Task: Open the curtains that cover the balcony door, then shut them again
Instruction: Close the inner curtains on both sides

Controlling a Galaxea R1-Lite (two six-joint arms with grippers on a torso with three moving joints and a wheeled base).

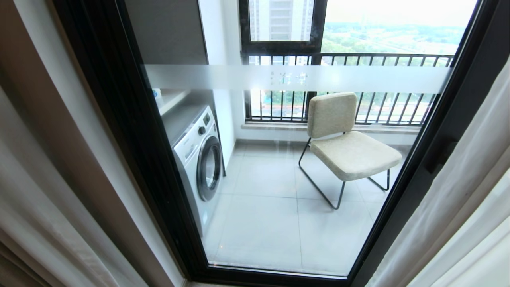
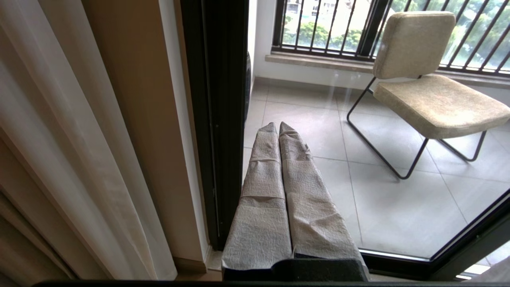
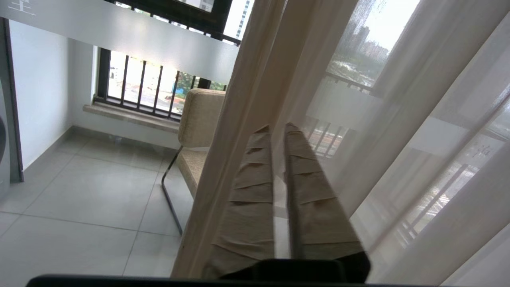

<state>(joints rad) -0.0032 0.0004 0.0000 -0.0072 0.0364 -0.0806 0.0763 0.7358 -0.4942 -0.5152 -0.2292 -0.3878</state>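
At the left edge of the doorway the curtains [image 1: 48, 223] hang gathered against the wall, a pale sheer in front of a beige strip. Just beside them, low by the door's left post, the left gripper [image 2: 277, 128] sits parked with its wrapped fingers [image 2: 263, 187] pressed flat together, holding nothing.

In the middle the balcony door [image 1: 119, 119] stands uncovered: black frame, clear glass, a frosted band across it. Through the glass show a washing machine [image 1: 199, 159] on the left and a padded chair [image 1: 342, 139] on the balcony tiles, with the railing behind.

At the right edge of the door the other curtain panel [image 1: 458, 207] hangs bunched, sheer and thicker layers together. The right gripper [image 3: 277, 129] is up against this fabric, its fingers [image 3: 251, 191] drawn nearly together about the white sheer just beside the beige edge; a fold of sheer seems to lie between them, though how firmly it is pinched I cannot tell.

With the glass bare, the opening half looks done and the closing half looks to be starting. The next move calls for a firm hold on the fabric edge, then a steady level pull leftward across the door, without the thin sheer slipping out.
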